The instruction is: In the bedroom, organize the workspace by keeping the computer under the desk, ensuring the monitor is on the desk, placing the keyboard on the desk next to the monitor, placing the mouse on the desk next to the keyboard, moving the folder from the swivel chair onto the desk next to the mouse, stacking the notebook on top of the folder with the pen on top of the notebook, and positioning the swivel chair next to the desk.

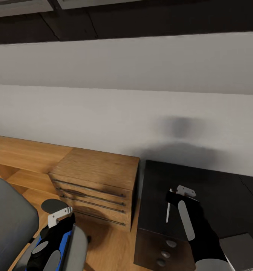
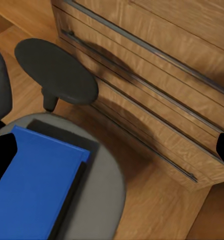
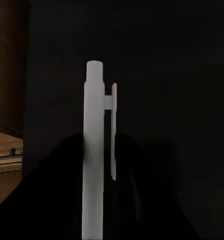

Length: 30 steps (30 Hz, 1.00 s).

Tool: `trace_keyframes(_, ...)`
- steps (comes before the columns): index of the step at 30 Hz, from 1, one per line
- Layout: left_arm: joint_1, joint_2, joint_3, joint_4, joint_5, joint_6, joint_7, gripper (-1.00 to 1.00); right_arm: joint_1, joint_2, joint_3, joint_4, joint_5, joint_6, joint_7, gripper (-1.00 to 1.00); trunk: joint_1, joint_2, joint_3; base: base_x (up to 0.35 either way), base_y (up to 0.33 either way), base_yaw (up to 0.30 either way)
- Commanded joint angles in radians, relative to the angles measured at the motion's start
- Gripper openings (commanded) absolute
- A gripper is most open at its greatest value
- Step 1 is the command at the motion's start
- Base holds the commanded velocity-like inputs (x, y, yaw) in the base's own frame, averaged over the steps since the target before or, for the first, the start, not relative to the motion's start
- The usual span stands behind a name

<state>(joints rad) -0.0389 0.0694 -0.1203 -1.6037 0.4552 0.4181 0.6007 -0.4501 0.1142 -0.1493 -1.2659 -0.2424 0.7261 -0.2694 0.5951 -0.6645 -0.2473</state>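
Pinching the pen [image 1: 168, 212] — right claw [image 1: 172, 195] over black desk [image 1: 216, 195], left claw's [image 1: 58, 218] spread unclear, oak dresser [image 1: 96, 180] beside.

The left gripper [image 1: 60, 217] and its arm cover most of the folder [image 1: 65, 241], leaving a blue strip, and in the left wrist view the picture's edge cuts the folder off. The swivel chair [image 1: 7, 222] runs out of the head view at the left and bottom. The pen [image 3: 93, 150] has its upper part partly hidden in the right gripper [image 1: 178, 196], so how its jaws stand can't be made out; the tabletop [image 1: 216, 195] is cut off at the right.
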Motion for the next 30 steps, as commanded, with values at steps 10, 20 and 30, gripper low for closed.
trace_keyframes(10,0.019,0.0,-0.039,-0.001,0.003,0.001,0.01,1.0,-0.001,0.0,-0.001,0.029,-0.009,-0.001,0.07,-1.0,0.0,-0.001,-0.002,0.151,0.006,0.0)
trace_keyframes(20,0.029,-0.001,-0.048,-0.008,0.003,0.0,0.011,1.0,-0.008,-0.072,-0.004,0.2,-0.013,-0.053,0.19,-1.0,0.0,-0.001,-0.002,0.08,0.0,0.0)
trace_keyframes(30,0.03,-0.003,-0.047,-0.014,0.005,-0.003,0.011,1.0,-0.017,-0.081,-0.004,0.276,-0.011,-0.074,0.212,-1.0,0.0,-0.001,-0.002,0.002,0.0,0.0)
